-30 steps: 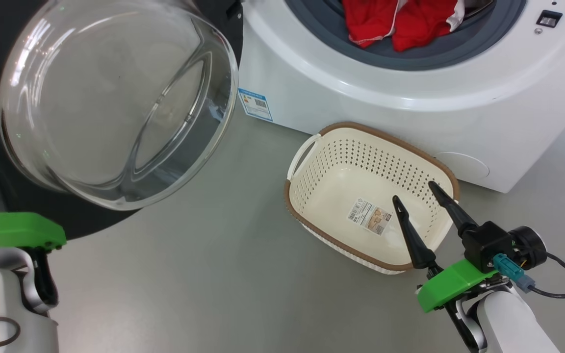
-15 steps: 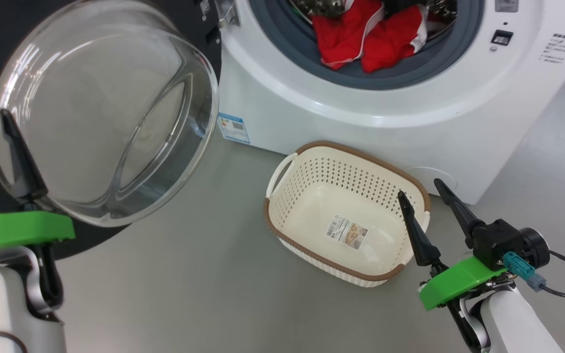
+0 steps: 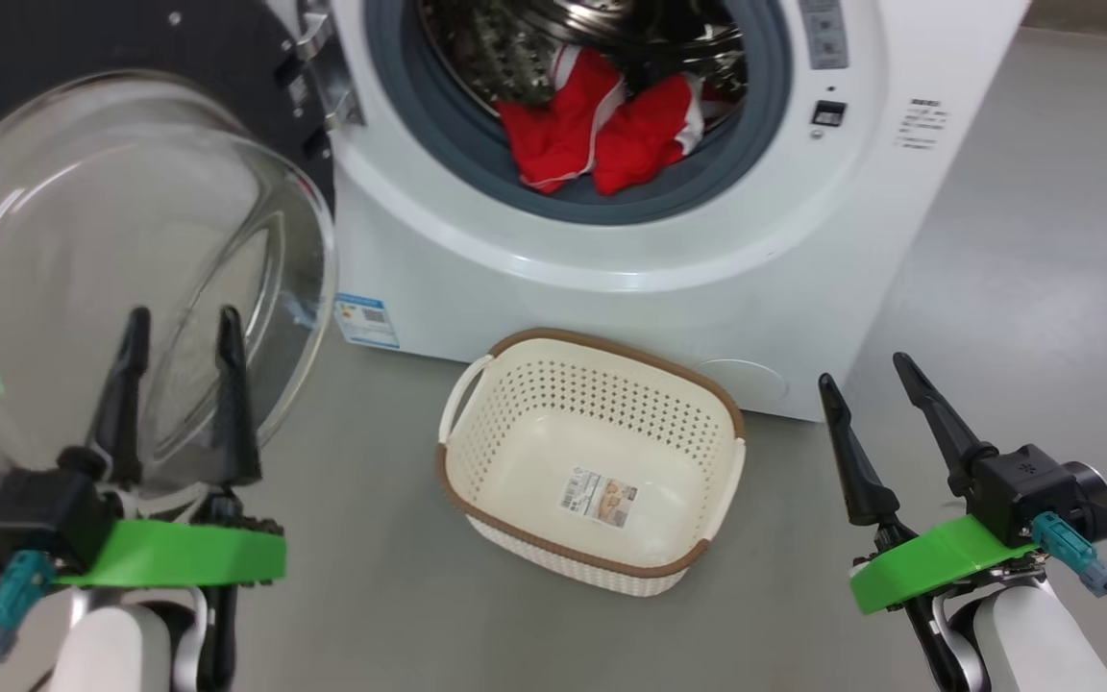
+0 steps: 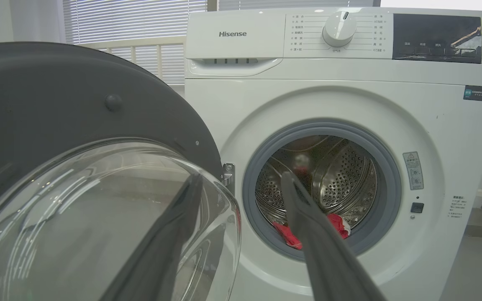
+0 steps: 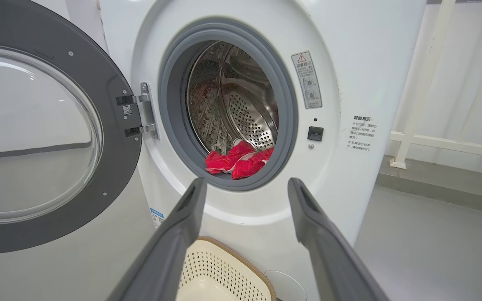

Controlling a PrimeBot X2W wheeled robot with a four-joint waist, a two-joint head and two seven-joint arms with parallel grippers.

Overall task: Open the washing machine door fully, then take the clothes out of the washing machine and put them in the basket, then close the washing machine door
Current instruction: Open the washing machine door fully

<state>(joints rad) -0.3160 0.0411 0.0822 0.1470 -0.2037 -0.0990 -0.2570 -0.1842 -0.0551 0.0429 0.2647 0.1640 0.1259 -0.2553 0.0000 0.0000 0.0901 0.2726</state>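
Note:
The washing machine [image 3: 630, 259] [image 4: 349, 96] [image 5: 349, 62] stands with its door [image 3: 111, 259] [image 4: 57, 125] [image 5: 36, 138] swung wide open to the left. Red clothes [image 3: 602, 130] [image 4: 337, 225] [image 5: 241, 161] lie at the drum's mouth on the grey gasket. On the floor in front sits the cream basket [image 3: 515, 471] [image 5: 220, 271] with just a paper label on its floor. My left gripper [image 3: 181, 332] [image 4: 241, 179] is open at the lower left, just in front of the door's glass bowl, nothing held. My right gripper [image 3: 866, 370] [image 5: 245, 184] is open to the right of the basket.
Grey floor [image 3: 1024, 288] spreads to the right of the machine. A white railing [image 5: 446, 144] runs along the wall at the right in the right wrist view. Window blinds [image 4: 132, 16] show behind the machine.
The head camera has tilted up, showing more of the drum. My left gripper has opened, come off the door and risen into view in front of the glass bowl.

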